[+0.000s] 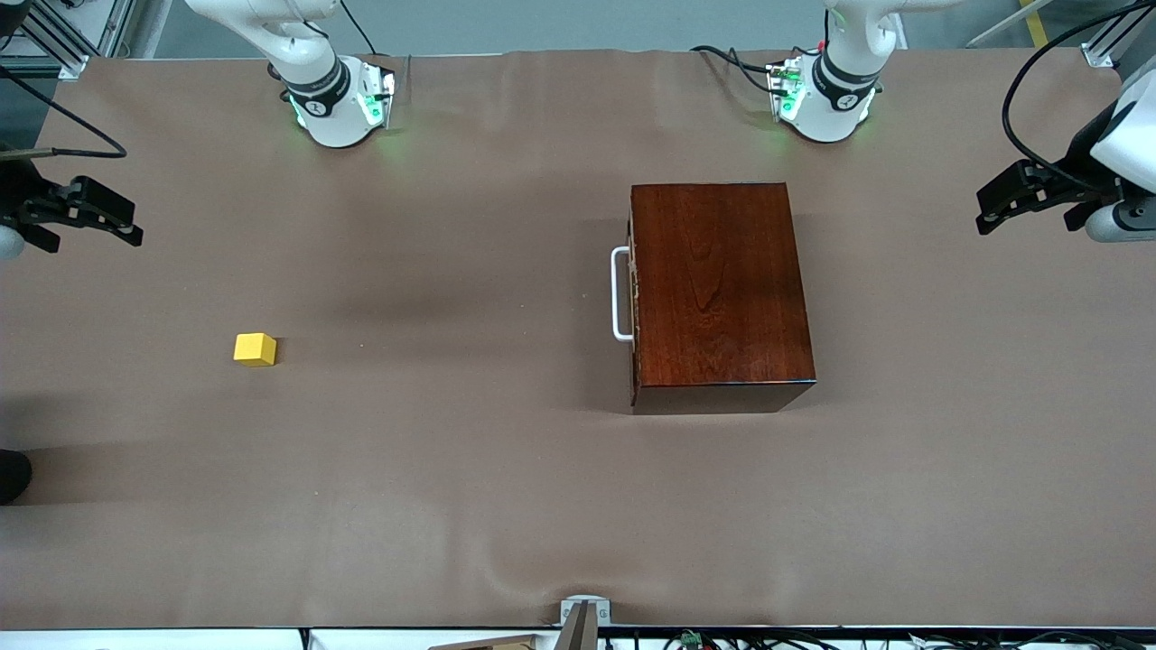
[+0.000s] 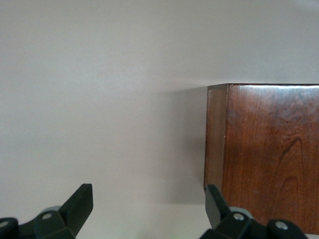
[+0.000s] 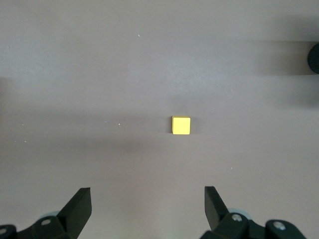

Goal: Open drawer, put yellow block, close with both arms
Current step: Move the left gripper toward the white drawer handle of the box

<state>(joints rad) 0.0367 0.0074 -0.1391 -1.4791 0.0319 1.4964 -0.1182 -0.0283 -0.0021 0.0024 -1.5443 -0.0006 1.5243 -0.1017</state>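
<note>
nothing started yet, sitting at the open-drawer step. glossy dark mahogany box (image 1: 720,293) mid-frame, white loop handle (image 1: 620,293) on its closed drawer (image 1: 634,298). small yellow cube (image 1: 256,348) lower left. left gripper (image 1: 993,212) upper right, right gripper (image 1: 122,226) upper left, both hovering with fingers apart, empty. probably needing a reach for that handle next.

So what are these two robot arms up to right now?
Nothing is being handled yet. The drawer of the dark wooden box is shut, and the yellow block sits alone on the table toward the right arm's end. The left gripper and right gripper hover open and empty at the table's ends.
</note>
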